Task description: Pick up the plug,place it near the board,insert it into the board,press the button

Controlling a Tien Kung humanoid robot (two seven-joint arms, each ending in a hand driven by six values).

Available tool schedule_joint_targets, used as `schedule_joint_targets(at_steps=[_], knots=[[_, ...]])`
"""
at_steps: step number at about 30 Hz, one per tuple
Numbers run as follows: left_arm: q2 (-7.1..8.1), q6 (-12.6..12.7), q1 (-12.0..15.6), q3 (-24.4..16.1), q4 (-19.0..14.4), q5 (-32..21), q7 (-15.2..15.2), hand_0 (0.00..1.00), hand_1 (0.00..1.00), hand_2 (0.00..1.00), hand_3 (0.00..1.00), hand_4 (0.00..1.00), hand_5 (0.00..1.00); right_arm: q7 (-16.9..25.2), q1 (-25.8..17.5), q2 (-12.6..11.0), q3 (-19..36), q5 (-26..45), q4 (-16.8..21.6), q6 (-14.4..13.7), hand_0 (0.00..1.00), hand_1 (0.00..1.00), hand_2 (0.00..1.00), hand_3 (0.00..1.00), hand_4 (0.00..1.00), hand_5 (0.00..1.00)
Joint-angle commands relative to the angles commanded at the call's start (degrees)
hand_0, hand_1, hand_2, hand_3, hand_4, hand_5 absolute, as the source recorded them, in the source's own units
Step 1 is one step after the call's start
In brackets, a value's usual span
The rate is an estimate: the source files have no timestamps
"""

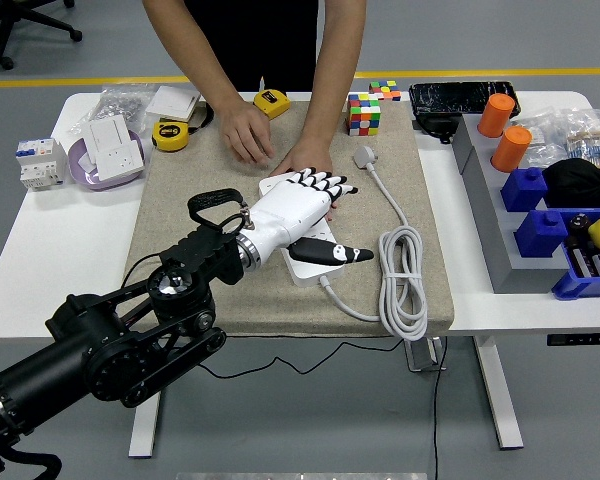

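The white power strip lies slantwise on the beige mat. My left hand, white with black fingertips, hovers flat over the strip's middle, fingers spread and thumb out to the right, holding nothing. Its fingertips reach the person's hand, which presses down on the strip's far end. The grey-white plug lies loose on the mat to the right of both hands. From it the cable runs down to a coil and back to the strip. My right arm is out of sight.
The person's other hand rests on the mat at the back left. A colour cube, two yellow tape measures and a wall socket stand along the back. A grey tray with blue boxes and orange cylinders lines the right.
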Motion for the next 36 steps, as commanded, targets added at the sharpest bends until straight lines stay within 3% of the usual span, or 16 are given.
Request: schedule_joint_targets(at_steps=[4, 5, 10, 11, 14, 16, 17, 22, 23, 26, 29, 36], knots=[[-0.07, 1.44, 2.47, -1.59, -7.36, -8.73, -0.53, 0.998, 0.998, 0.982, 0.935, 0.998, 0.998, 0.00, -0.13, 0.25, -0.02, -0.04, 0.00, 0.02, 0.753, 0.743, 0.723, 0.776, 0.998, 0.960], [0.03, 2.52, 3.57, -1.87, -9.83, -11.71, -1.23, 0.717, 0.741, 0.767, 0.928, 0.973, 0.604, 0.02, -0.18, 0.33, -0.02, -0.02, 0.00, 0.03, 0.754, 0.742, 0.724, 0.776, 0.998, 0.961], [1.19, 5.97, 6.35, -2.22, -18.13, -23.25, -2.28, 0.717, 0.741, 0.767, 0.928, 0.973, 0.604, 0.09, -0.35, 0.50, -0.02, 0.09, 0.00, 0.05, 0.754, 0.742, 0.724, 0.776, 0.998, 0.961], [1.59, 6.21, 6.61, -2.16, -19.13, -25.49, -2.19, 0.240, 0.269, 0.383, 0.906, 0.731, 0.191, 0.13, -0.36, 0.51, -0.10, 0.17, 0.00, 0.07, 0.754, 0.742, 0.724, 0.776, 0.998, 0.961], [3.23, 4.86, 7.11, -2.26, -20.50, -33.68, -1.14, 0.240, 0.269, 0.383, 0.906, 0.731, 0.191, 0.23, -0.37, 0.55, -0.55, 0.41, 0.00, 0.15, 0.754, 0.742, 0.724, 0.776, 0.998, 0.961], [4.04, 3.81, 7.41, -2.65, -20.54, -38.15, -0.36, 0.240, 0.269, 0.383, 0.906, 0.731, 0.191, 0.31, -0.33, 0.61, -0.91, 0.62, 0.00, 0.21, 0.754, 0.742, 0.724, 0.776, 0.998, 0.961], [4.48, 2.83, 7.60, -2.94, -20.36, -40.38, 0.18, 0.109, 0.054, 0.157, 0.874, 0.612, 0.137, 0.34, -0.33, 0.67, -1.08, 0.70, 0.00, 0.24, 0.754, 0.742, 0.724, 0.775, 0.998, 0.962], [5.67, -5.59, 6.99, -3.25, -17.98, -50.35, 4.95, 0.109, 0.054, 0.157, 0.874, 0.612, 0.137, 0.26, -0.46, 0.86, -1.43, 0.50, 0.00, 0.33, 0.754, 0.742, 0.724, 0.775, 0.998, 0.962], [5.76, -6.83, 6.72, -2.97, -17.50, -50.60, 5.68, 0.099, 0.047, 0.153, 0.899, 0.531, 0.137, 0.28, -0.42, 0.83, -1.53, 0.55, 0.00, 0.35, 0.754, 0.742, 0.723, 0.775, 0.998, 0.963], [5.91, -11.63, 5.22, -1.06, -14.75, -49.99, 8.89, 0.099, 0.047, 0.153, 0.899, 0.531, 0.137, 0.37, -0.18, 0.67, -2.07, 0.95, 0.00, 0.38, 0.754, 0.742, 0.723, 0.775, 0.998, 0.963], [5.35, -13.47, 3.49, 1.31, -10.95, -46.63, 10.76, 0.093, 0.043, 0.155, 0.932, 0.503, 0.138, 0.41, -0.01, 0.59, -2.74, 1.44, 0.00, 0.43, 0.754, 0.742, 0.723, 0.776, 0.998, 0.964], [2.18, -12.48, 2.31, 2.06, -2.98, -36.79, 11.60, 0.094, 0.043, 0.154, 0.933, 0.473, 0.138, 0.19, -0.18, 0.73, -2.57, 0.99, 0.00, 0.42, 0.753, 0.742, 0.723, 0.776, 0.998, 0.964]])
